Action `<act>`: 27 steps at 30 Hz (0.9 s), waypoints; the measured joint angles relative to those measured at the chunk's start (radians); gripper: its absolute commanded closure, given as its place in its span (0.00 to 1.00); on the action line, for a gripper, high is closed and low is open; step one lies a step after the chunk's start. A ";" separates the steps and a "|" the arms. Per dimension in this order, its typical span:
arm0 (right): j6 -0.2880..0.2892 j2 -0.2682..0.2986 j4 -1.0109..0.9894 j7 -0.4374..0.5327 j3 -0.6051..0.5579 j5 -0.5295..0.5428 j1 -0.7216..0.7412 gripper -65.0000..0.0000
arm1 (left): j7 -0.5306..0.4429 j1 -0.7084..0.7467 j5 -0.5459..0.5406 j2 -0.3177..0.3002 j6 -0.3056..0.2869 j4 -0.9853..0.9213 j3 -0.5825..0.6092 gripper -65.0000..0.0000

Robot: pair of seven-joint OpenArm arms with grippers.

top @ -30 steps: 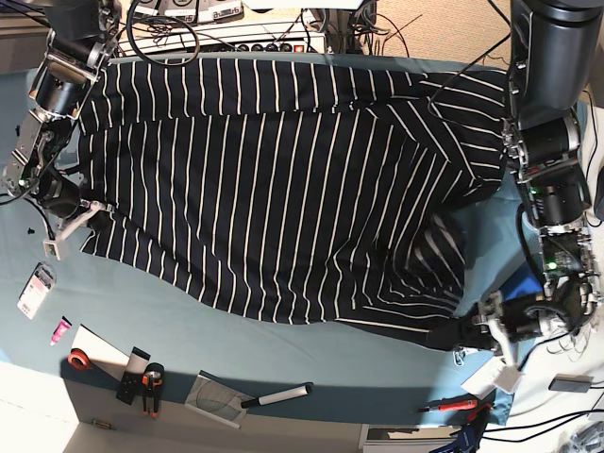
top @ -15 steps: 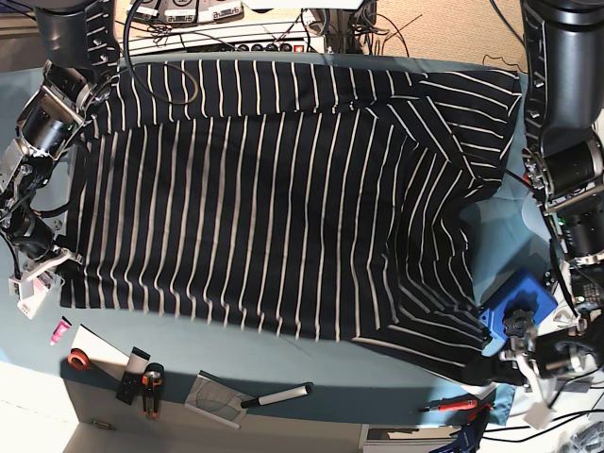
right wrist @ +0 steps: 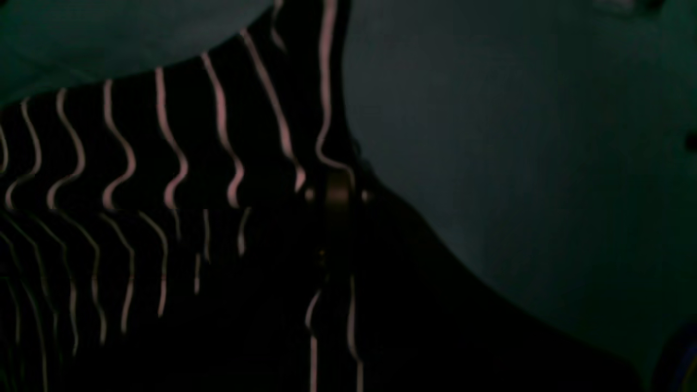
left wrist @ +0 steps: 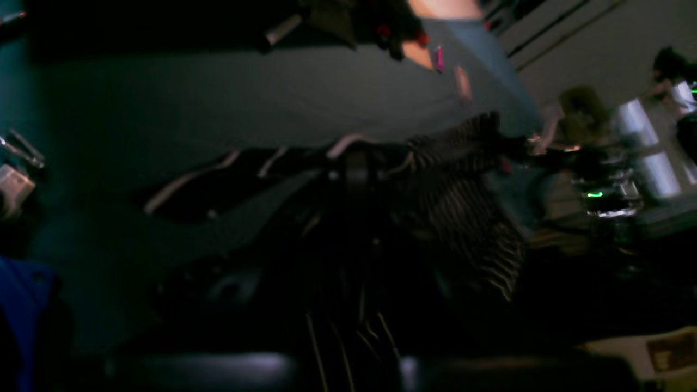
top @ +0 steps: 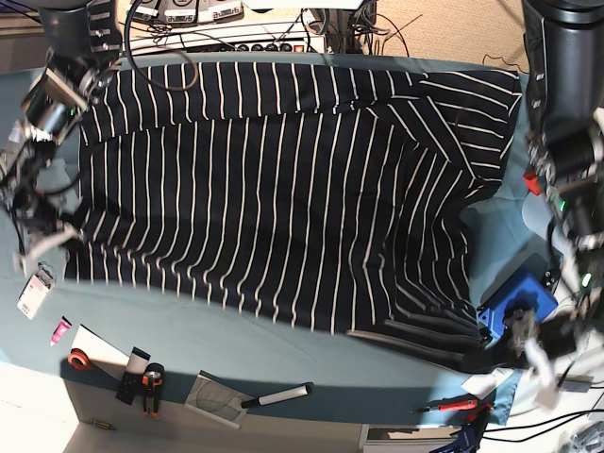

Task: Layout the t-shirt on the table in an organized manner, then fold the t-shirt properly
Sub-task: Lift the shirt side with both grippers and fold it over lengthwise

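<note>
Base view: both grippers, left (top: 528, 344) and right (top: 38, 247), clamped on the t-shirt (top: 274, 189) hem, are dragging it flatter across the table (top: 170, 326); layout progressing.

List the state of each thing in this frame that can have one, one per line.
t-shirt: spread open on the table, front hem off flat, held at both lower corners.
table: mostly covered by the shirt; tools along the front edge.
left gripper: shut on the t-shirt corner.
right gripper: shut on the t-shirt corner.
marker: lying flat, capped.
</note>
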 measured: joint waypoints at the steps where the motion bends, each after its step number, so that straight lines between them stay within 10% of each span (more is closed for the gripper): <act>1: 0.018 0.000 0.000 -0.006 0.023 0.021 -0.008 1.00 | 0.002 0.013 -0.035 -0.018 0.000 0.000 0.001 1.00; 11: 0.020 -0.003 0.000 -0.085 0.154 0.100 -0.036 1.00 | 0.009 0.134 -0.091 -0.106 -0.015 0.016 0.001 1.00; 19: 0.016 -0.003 0.000 -0.037 0.153 0.088 -0.037 1.00 | -0.001 0.042 -0.088 0.010 -0.040 0.021 -0.001 1.00; 25: 0.013 -0.003 0.000 -0.029 0.154 0.084 -0.037 1.00 | -0.364 -0.105 0.520 0.090 -0.038 0.019 0.126 1.00; 27: 0.016 -0.002 0.000 -0.030 0.153 0.084 -0.036 1.00 | -0.399 -0.159 0.575 0.084 -0.037 0.022 0.209 1.00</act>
